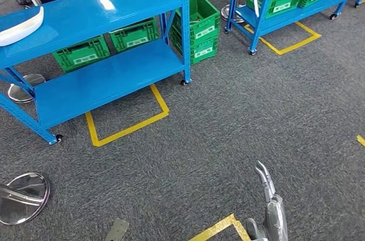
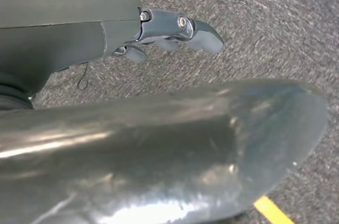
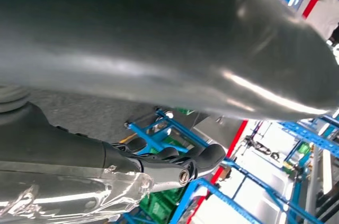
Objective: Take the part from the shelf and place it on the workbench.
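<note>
A: where's the part [image 1: 19, 26]? Looks like the white curved thing on the top board of the blue shelf [image 1: 108, 1], upper left of the frame.

B: yep, untouched. Right hand [image 1: 269, 209] hangs bottom right, fingers apart, holding nothing. Left hand [image 2: 176, 30] looks released too.

A: risk?

B: it lies clear of the shelf edge, but a clumsy reach could knock it off.

white part [image 1: 19, 26] cut off at frame edge, right hand [image 1: 270, 209] cropped at bottom, left-wrist fingers [image 2: 202, 34] blurred

Silver-grey robot hand [image 1: 269, 198], dark fingers [image 2: 199, 33] (visible screws).
</note>
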Controlling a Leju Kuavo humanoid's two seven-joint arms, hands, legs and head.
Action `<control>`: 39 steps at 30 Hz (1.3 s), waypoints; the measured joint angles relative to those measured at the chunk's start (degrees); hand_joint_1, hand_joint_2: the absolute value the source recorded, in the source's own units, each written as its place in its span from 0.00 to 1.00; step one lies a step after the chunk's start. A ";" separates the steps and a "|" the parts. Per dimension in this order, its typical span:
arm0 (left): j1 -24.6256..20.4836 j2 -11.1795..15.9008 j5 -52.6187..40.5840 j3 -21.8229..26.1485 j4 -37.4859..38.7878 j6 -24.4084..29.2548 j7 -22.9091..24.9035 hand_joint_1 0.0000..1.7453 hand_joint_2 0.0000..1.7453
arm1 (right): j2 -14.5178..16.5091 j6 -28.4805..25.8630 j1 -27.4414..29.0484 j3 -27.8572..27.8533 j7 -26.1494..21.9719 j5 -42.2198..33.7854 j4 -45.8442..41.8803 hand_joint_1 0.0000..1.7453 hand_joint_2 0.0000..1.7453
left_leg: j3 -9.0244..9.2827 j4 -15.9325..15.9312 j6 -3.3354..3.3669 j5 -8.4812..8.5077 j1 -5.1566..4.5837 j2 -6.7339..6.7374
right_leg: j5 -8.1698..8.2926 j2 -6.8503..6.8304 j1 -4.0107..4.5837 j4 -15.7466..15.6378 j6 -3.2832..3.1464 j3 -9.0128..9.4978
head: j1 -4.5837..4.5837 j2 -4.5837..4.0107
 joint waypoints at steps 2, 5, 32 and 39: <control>0.36 0.01 0.01 -0.01 0.01 -0.02 -0.13 0.00 0.00 | 0.00 -0.06 0.05 0.02 0.00 0.00 0.04 0.00 0.00 | -0.84 -4.78 0.60 5.27 -0.23 1.81 | -2.15 -1.37 0.05 -0.81 0.31 3.41 | 0.00 0.00; 0.69 -0.08 0.02 -0.01 0.03 0.01 -0.27 0.00 0.00 | 0.00 -0.26 0.30 0.00 0.02 0.01 0.18 0.00 0.00 | -1.06 -12.15 1.42 16.55 -0.82 5.86 | -5.47 -3.32 0.69 -2.13 1.11 8.06 | 0.00 -0.02; -0.33 0.09 0.38 -0.03 0.03 0.66 0.64 0.00 0.00 | 0.00 -1.60 -0.72 -0.02 1.22 0.42 0.99 0.00 0.00 | -0.43 -3.54 -0.36 8.95 0.11 0.71 | 1.98 -0.58 0.21 1.58 -0.43 -3.50 | 0.01 0.00; -0.61 0.12 0.08 -0.06 0.03 0.25 1.10 0.00 0.00 | 0.19 1.40 -7.86 -9.49 -0.40 0.32 16.65 0.00 0.00 | 3.27 -14.08 1.65 13.99 -0.75 2.95 | -0.13 -3.40 1.06 1.40 1.30 -1.38 | -0.15 0.00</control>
